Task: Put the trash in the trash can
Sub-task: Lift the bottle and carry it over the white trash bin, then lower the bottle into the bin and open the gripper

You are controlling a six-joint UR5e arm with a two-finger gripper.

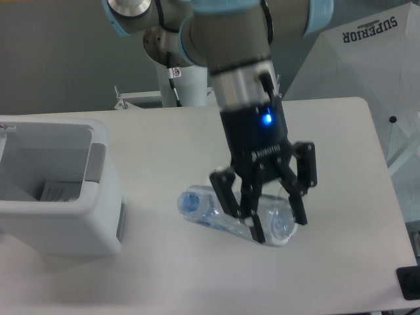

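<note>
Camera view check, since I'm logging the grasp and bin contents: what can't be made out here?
- Bottle: the gripper covers its base end, so finger contact is unclear.
- Trash can: its wall hides most of the pouch inside; label too small to read.
- Arm: upper links cut off by the top edge.

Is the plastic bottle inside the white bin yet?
No, the bottle is outside the bin, clamped in the pincer over the table.

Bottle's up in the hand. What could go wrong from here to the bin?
1. The hand grips the clear bottle near its base, so the long capped end overhangs and may swing or slip.
2. The bottle hangs roughly level; it could catch the trash can rim instead of dropping inside beside the pouch.
</note>
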